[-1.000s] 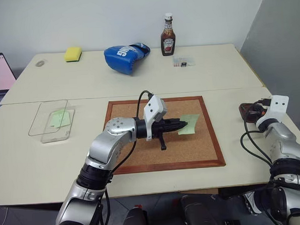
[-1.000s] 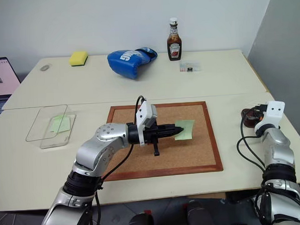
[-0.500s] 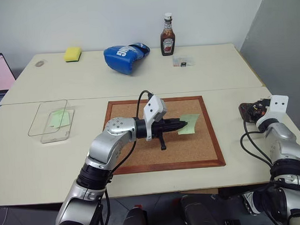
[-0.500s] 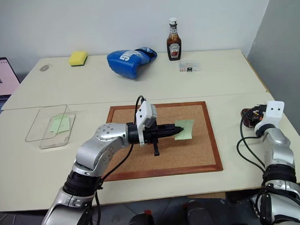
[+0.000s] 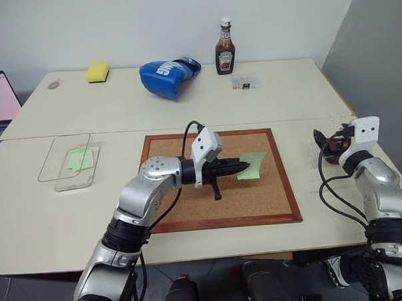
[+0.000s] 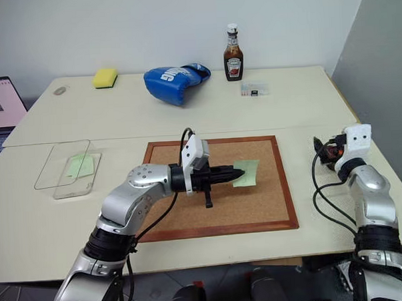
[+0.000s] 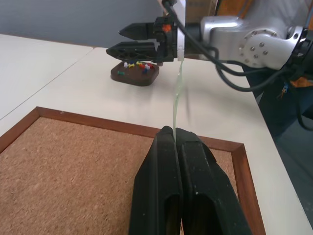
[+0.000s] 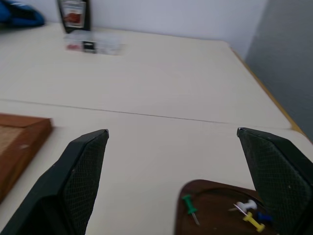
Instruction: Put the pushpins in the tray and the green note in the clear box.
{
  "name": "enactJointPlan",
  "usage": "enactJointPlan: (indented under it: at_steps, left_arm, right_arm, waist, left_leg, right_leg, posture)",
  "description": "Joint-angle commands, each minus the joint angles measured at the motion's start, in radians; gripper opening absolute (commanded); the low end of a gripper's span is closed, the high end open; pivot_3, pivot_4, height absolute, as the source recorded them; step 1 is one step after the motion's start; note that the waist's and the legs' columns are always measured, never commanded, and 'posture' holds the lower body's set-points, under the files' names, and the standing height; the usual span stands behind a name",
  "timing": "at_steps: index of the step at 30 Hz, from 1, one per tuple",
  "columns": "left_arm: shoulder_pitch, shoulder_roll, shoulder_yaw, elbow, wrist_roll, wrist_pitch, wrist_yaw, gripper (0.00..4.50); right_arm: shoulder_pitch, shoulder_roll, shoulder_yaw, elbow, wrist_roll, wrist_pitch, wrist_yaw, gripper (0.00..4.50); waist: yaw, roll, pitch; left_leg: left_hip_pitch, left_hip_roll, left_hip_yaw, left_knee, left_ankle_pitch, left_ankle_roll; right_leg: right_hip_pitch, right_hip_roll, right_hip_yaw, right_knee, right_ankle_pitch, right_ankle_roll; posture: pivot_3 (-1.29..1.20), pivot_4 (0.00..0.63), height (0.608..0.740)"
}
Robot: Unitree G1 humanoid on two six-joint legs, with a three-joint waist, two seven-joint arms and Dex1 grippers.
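1. Pale green paper, the green note (image 5: pixel 252 165), is pinched at one edge between the pressed-together fingers of the left hand (image 5: pixel 242 166); the sheet hangs off the fingertips on the side toward the right hand, above the corkboard (image 5: pixel 256 201).
2. From the left wrist the note (image 7: pixel 176 96) shows edge-on, rising straight up from the shut fingertips (image 7: pixel 172 134).
3. Right hand (image 8: pixel 172 147) is spread wide, its two fingers well apart, hovering just above the tray (image 8: pixel 215 208) at the bench's right edge.
4. Dark brown, the tray (image 7: pixel 135 72) sits on the bench (image 5: pixel 185 104) directly beneath the right hand and well apart from the left hand.
5. Pushpins (image 8: pixel 244 210) lie in the tray: a green one (image 8: pixel 189 204) nearer the right hand's left finger, white, yellow and blue ones by the other finger.
6. Clear box (image 5: pixel 69 160) lies on the bench far to the left of the left hand, on the arm's elbow side, well away from the corkboard; a pale green sheet (image 5: pixel 80 158) already rests inside it.
7. Beyond both hands, at the far side of the bench, stand a ketchup bottle (image 5: pixel 224 47), a blue boxing glove (image 5: pixel 168 74), a yellow sponge (image 5: pixel 98 72) and a small clear case (image 5: pixel 245 82).
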Motion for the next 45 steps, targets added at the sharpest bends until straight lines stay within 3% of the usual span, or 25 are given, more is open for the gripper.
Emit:
enactJointPlan:
  at_steps: [1, 10, 20, 35, 45]
  left_arm:
    - [-0.020, 0.029, 0.064, 0.014, -0.001, -0.026, 0.008, 0.00]
    - [-0.039, 0.077, 0.206, 0.075, 0.004, -0.037, 0.116, 0.00]
    - [-0.146, 0.099, 0.413, 0.243, 0.104, -0.092, 0.473, 0.00]
    - [-0.115, 0.135, 0.685, 0.432, 0.272, -0.205, 1.078, 0.00]
    - [-0.007, 0.053, 0.737, 0.302, 0.249, -0.092, 1.233, 0.00]
  right_arm:
    - [0.042, -0.032, 0.020, -0.182, 0.066, 0.079, 0.094, 4.47]
    - [0.061, -0.086, 0.061, -0.490, 0.201, 0.302, 0.191, 4.47]
    - [-0.041, -0.086, 0.194, -0.703, 0.299, 0.410, 0.269, 4.47]
    - [-0.135, -0.037, 0.292, -0.794, 0.387, 0.430, 0.330, 4.47]
    - [-0.162, -0.023, 0.281, -0.787, 0.426, 0.468, 0.305, 4.47]
  waist:
    - [0.000, 0.000, 0.000]
    - [0.004, 0.000, 0.000]
    - [0.006, 0.000, 0.000]
    - [0.008, -0.001, 0.001]
    - [0.014, -0.003, 0.000]
  left_leg:
    - [0.000, 0.000, 0.000, 0.000, 0.000, 0.000]
    - [0.000, 0.000, -0.001, 0.001, 0.000, 0.000]
    - [-0.001, 0.000, -0.003, 0.000, 0.000, 0.000]
    - [-0.003, 0.001, -0.005, 0.000, 0.000, 0.000]
    - [-0.003, 0.000, -0.008, 0.001, 0.000, -0.001]
  right_leg:
    - [0.000, 0.000, 0.000, 0.000, 0.000, 0.000]
    - [0.000, 0.000, -0.001, 0.000, 0.000, 0.000]
    - [0.000, 0.000, -0.003, -0.001, 0.000, 0.000]
    - [-0.001, -0.001, -0.006, -0.001, 0.000, 0.000]
    - [0.000, -0.001, -0.008, 0.000, 0.000, 0.000]
  posture:
    - [0.00, 0.150, 0.740]
    - [0.00, 0.150, 0.740]
    - [0.00, 0.150, 0.740]
    - [0.00, 0.150, 0.740]
    - [0.00, 0.150, 0.740]
